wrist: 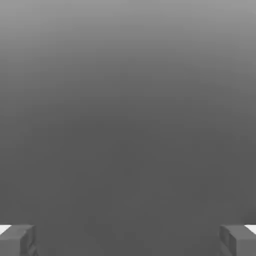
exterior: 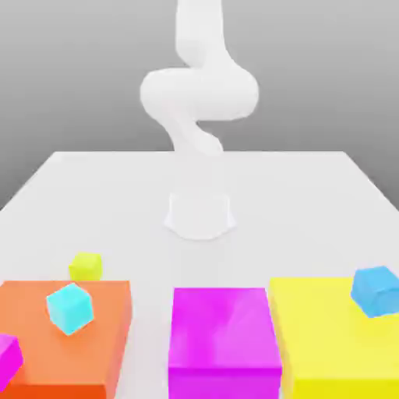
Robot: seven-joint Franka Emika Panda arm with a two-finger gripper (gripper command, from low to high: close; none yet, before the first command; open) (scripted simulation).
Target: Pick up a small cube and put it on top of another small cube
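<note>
The task is judged to be at its very start: nothing is held, and the reach toward the first cube is not yet begun. In the hand view the gripper is seen with its two fingertips spread wide apart, nothing between them, and only a plain grey backdrop ahead; the hand is therefore judged to be aimed away from the desk.

In the exterior view the arm is raised above its base at the middle of the desk. The yellow-green cube lies on the desk at the exterior view's left, just beyond the far edge of the orange block. A cyan cube rests turned at an angle on top of the orange block, near the yellow-green one. A blue cube sits on the yellow block at the right, well apart from the others, and the magenta block stands between the two large blocks.

For the next move, the hand must be turned downward, carried out over the yellow-green cube, and lowered with the fingers kept apart on either side of it. The cyan cube is judged the likeliest target for stacking, though it sits turned at an angle.
</note>
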